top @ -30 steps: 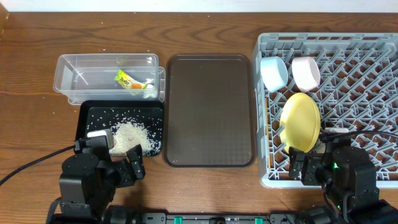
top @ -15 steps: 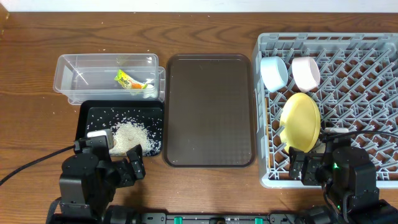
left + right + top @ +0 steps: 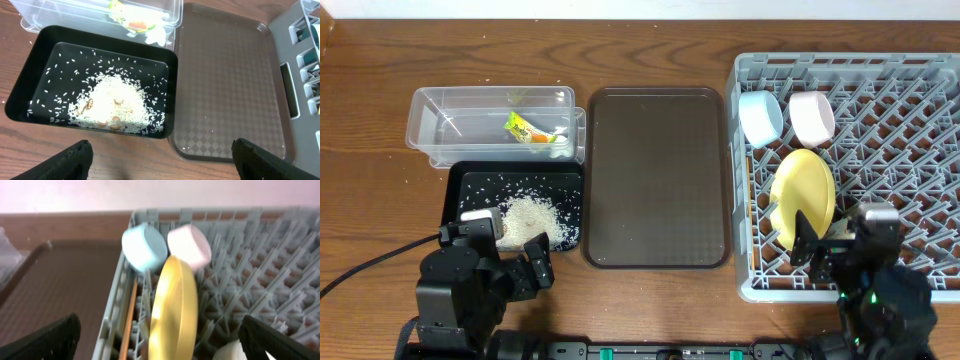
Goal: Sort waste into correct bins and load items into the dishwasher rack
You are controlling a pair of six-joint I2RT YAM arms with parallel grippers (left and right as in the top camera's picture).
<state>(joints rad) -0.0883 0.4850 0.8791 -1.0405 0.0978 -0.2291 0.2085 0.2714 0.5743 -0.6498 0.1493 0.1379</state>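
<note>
The green-yellow wrapper (image 3: 528, 129) lies in the clear tub (image 3: 460, 125). Loose rice (image 3: 527, 219) is heaped in the black tray (image 3: 453, 195), as the left wrist view shows (image 3: 115, 102). In the grey rack (image 3: 840, 62) the yellow plate (image 3: 802, 197) stands on edge, with the light-blue bowl (image 3: 760, 116) and the light-pink bowl (image 3: 811, 117) behind it. A chopstick (image 3: 129, 325) leans by the rack's left wall. A pale cup (image 3: 227, 352) shows at the bottom edge. My left gripper (image 3: 162, 162) is open and empty, in front of the black tray. My right gripper (image 3: 160, 347) is open, facing the plate (image 3: 172, 310).
The larger dark-brown serving tray (image 3: 657, 178) lies between the bins and the rack, with nothing on it. A few stray rice grains lie on the wood near the tub. Both arm bases stand at the table's front edge.
My right wrist has lifted and tilted over the rack's front edge near the plate. The left arm has not moved. The dishes, the rice and the wrapper stay where they were.
</note>
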